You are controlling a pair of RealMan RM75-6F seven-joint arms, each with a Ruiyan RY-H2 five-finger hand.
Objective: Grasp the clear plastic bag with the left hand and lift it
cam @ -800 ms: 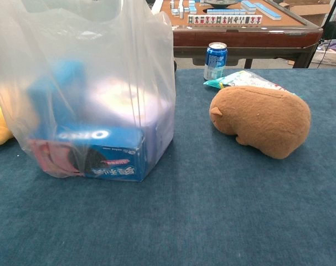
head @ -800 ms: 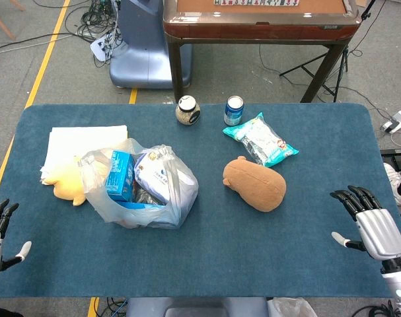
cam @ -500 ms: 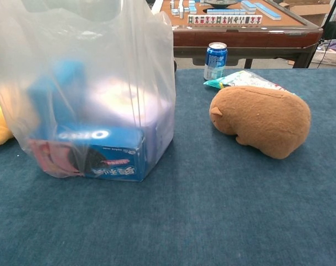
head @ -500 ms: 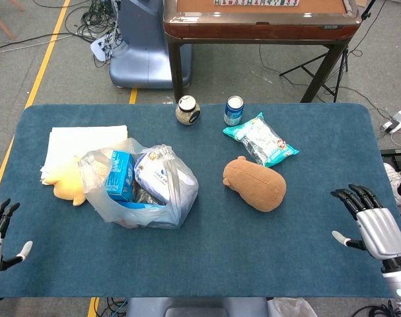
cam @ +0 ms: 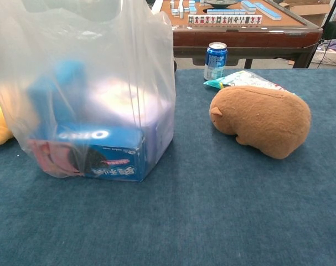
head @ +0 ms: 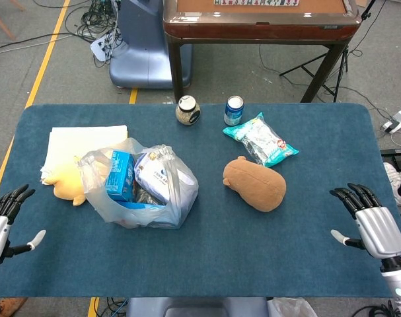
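Left hand (head: 5, 221), fingers spread and holding nothing, has moved up and in toward the clear, crinkly plastic bag (head: 139, 188) (approach started, no contact yet). Bag sits upright, stuffed with blue boxes, just beside a soft yellow plush (head: 63, 181); brown plush (head: 255, 184) lies well apart.

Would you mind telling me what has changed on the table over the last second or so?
The left hand has moved up and inward along the table's left edge, toward the clear plastic bag, fingers apart and holding nothing. The bag has not been touched. The right hand, brown plush toy and the rest stayed where they were.
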